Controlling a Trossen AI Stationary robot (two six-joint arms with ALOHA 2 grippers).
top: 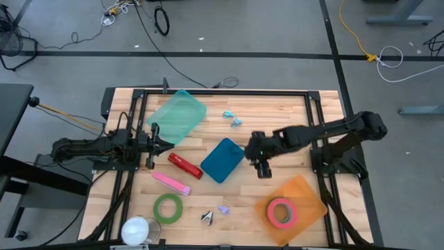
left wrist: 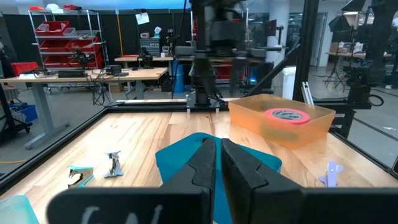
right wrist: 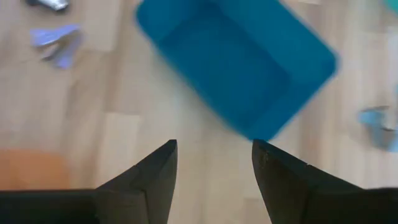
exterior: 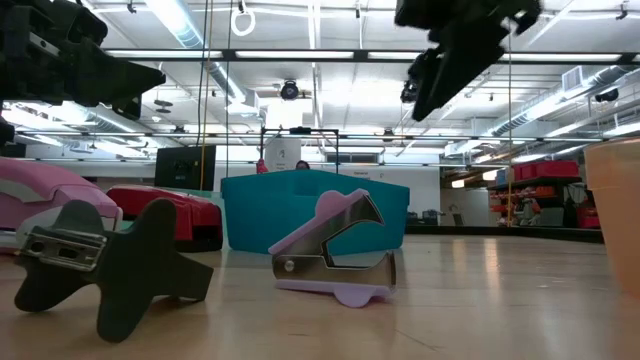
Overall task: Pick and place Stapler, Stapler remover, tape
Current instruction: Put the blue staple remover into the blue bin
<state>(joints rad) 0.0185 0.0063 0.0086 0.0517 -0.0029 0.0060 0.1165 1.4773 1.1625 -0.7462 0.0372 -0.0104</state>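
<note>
Lying nearest the tabletop's front edge are a dark staple remover (exterior: 105, 262) and a lilac staple remover (top: 223, 207), both waiting. Pink tape (top: 280, 211) is already sitting in the orange bin (top: 309, 194); green tape (top: 167, 207) is lying loose. Farther back, a pink stapler (top: 171, 182) and red stapler (top: 184, 165) are resting beside the empty blue bin (top: 223, 160). Right pincer (top: 263, 169) is hovering released just beside that bin, holding nothing. Left pincer (top: 154, 144) is waiting clenched, probably empty, by the teal bin (top: 177, 115)
</note>
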